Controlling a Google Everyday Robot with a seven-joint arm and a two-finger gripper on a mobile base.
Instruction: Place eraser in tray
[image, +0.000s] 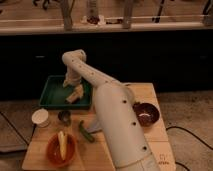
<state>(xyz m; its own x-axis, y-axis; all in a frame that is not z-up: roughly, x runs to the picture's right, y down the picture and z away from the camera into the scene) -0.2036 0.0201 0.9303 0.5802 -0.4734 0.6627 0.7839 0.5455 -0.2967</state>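
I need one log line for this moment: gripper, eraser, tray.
gripper: over tray, just above eraser | eraser: inside tray, right half | tray: back left of wooden table in the view
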